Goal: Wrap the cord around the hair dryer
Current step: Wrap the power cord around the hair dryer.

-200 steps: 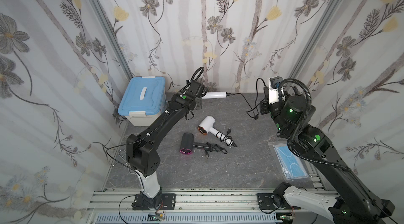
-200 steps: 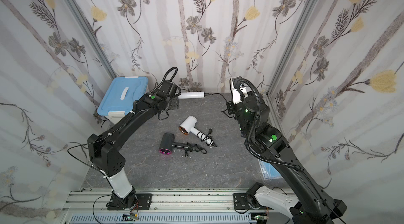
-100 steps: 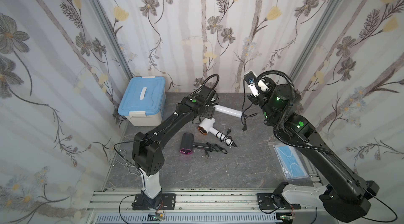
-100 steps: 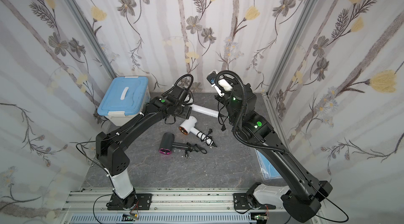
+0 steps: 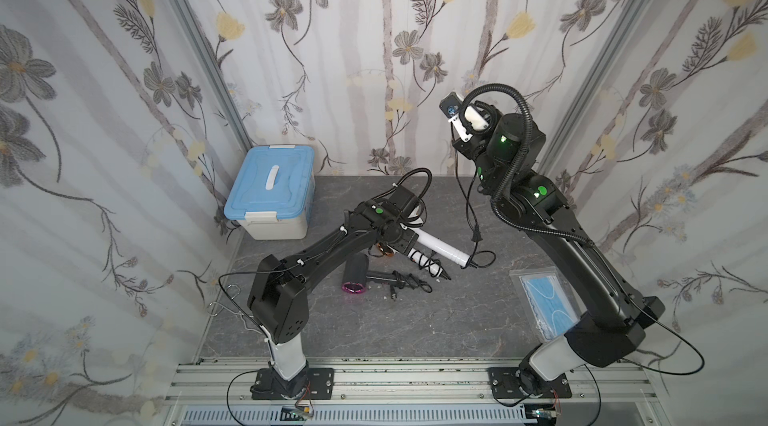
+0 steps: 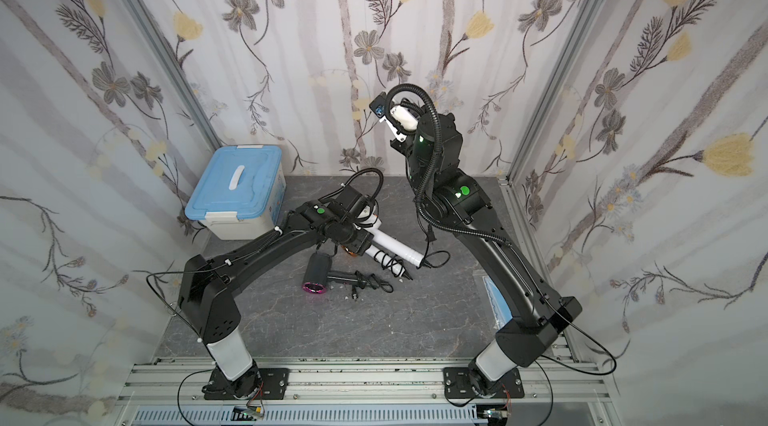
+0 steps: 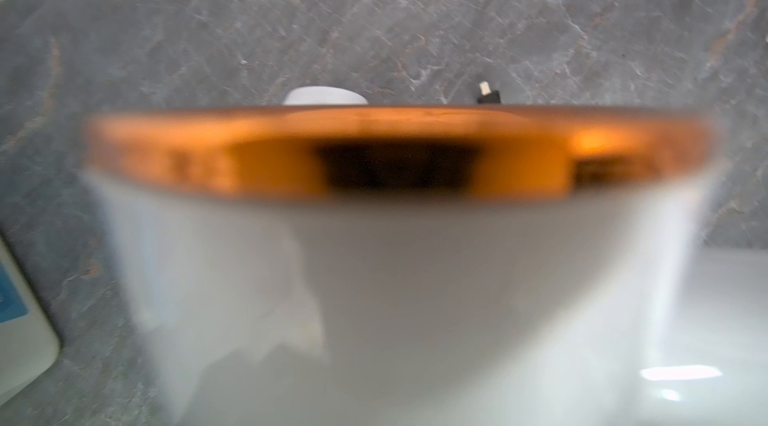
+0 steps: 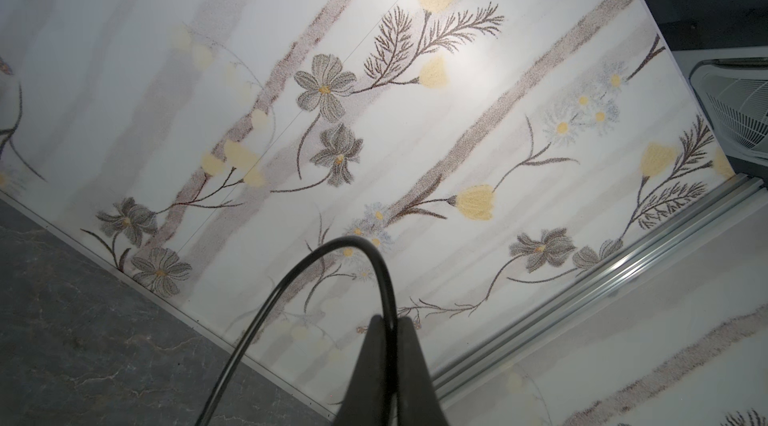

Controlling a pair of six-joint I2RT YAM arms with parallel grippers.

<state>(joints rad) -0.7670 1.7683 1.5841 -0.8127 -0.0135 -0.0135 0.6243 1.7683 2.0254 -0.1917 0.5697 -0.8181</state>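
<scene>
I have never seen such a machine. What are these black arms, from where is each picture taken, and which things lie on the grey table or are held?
These are two robot arms bolted to a rail, and each ends in a two-fingered gripper. Both top views look down on the whole scene. The other two pictures come from cameras on the wrists. The left gripper holds a white hair dryer; its wrist camera sees that dryer's copper ring, blurred. The right gripper, raised high, pinches the dryer's black cord. On the table lie a dark hair dryer and a second white dryer, both with cords gathered at their handles. There are also a blue-lidded box and a packet of face masks.
</scene>
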